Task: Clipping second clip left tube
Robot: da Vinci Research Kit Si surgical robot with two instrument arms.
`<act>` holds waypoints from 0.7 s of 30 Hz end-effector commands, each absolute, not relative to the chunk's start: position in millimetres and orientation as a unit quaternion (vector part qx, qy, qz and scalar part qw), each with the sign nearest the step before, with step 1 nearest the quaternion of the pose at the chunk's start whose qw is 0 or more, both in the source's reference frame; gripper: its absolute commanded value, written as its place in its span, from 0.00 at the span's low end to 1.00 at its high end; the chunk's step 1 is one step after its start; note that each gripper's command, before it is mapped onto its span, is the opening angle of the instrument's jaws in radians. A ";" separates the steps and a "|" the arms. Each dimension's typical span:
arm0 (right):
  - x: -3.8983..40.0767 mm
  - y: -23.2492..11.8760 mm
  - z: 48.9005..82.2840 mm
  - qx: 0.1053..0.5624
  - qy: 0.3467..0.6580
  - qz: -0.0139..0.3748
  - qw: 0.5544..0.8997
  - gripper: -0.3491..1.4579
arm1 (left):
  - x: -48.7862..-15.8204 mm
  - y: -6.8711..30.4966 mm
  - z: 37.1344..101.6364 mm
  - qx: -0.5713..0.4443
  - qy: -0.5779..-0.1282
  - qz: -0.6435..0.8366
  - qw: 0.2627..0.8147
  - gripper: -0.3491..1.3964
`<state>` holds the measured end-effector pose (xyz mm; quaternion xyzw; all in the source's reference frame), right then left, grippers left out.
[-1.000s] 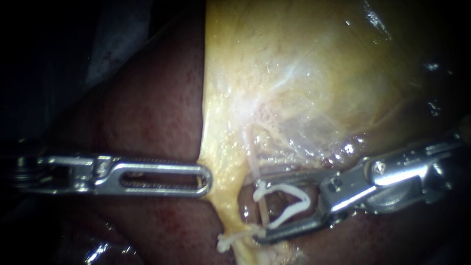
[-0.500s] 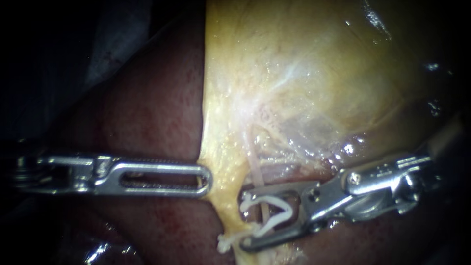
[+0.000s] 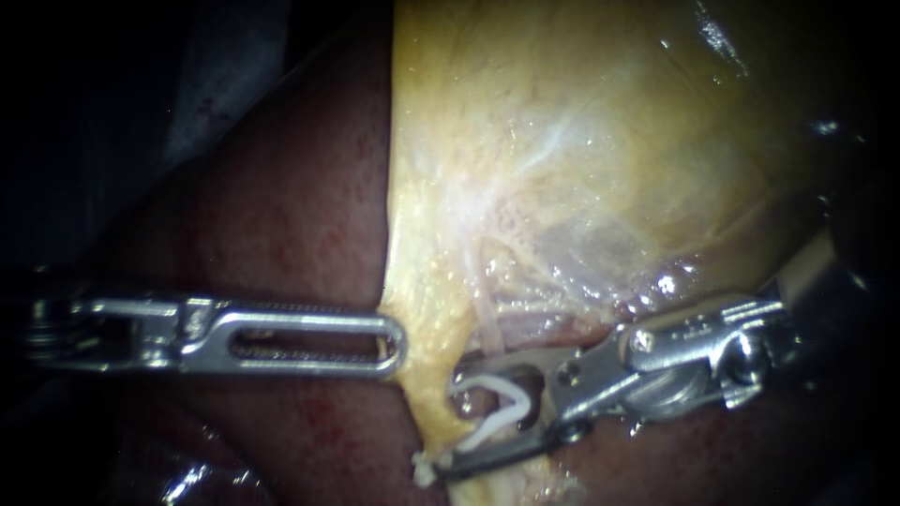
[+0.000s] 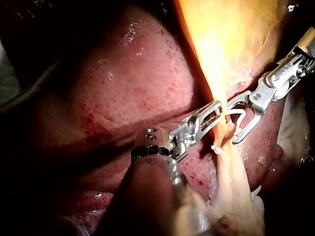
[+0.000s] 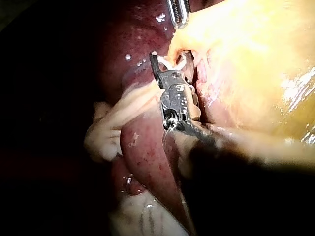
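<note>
Liver (image 3: 281, 215): dark red, wet, speckled. Fills the left and lower part of the endoscope view.

Gallbladder (image 3: 581, 122): yellow, glossy, upper middle to right, lying on the liver. Its edge narrows downward into a thin yellow fold between the two instruments.

Pale strand (image 4: 231, 196): carries on from that fold. Seen in both wrist views, draped over the liver, beside the right instrument's shaft.

Left instrument (image 3: 398, 342): shaft in from the left, level. End effector is a slotted pair of jaws closed on the gallbladder edge, with tissue pinched at the tip and no gap showing. Left wrist view shows the same grip, with the fold pulled taut away from the jaws.

Right instrument (image 3: 452, 420): shaft in from the right, slanting down toward the fold. End effector stands wide apart, both jaws pressing the clip's legs from outside, so it holds the clip. Upper jaw tip is just beside the fold. Lower jaw tip is at the fold's base, touching or not cannot be told.

Tube (image 3: 487, 314): thin and pale. Comes down out of the gallbladder's lower tissue and passes behind the upper jaw into the space between the jaws. How deep it sits inside the clip cannot be told.

Clip (image 3: 511, 405): white, V-shaped, open, mouth toward the fold, seated between the jaws.

Small clip (image 3: 424, 466): white nub on the fold, just beside the lower jaw tip.
</note>
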<state>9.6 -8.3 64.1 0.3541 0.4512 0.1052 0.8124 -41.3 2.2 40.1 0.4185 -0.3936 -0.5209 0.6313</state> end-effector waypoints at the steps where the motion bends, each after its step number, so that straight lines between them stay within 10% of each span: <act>1: 9.9 -8.4 64.2 0.355 0.451 0.104 0.812 0.49 | -41.3 2.2 40.1 0.418 -0.394 -0.521 0.631 0.11; 21: 12.1 -10.2 65.6 0.386 0.442 0.088 0.805 0.44 | -41.4 2.2 39.9 0.418 -0.394 -0.521 0.631 0.11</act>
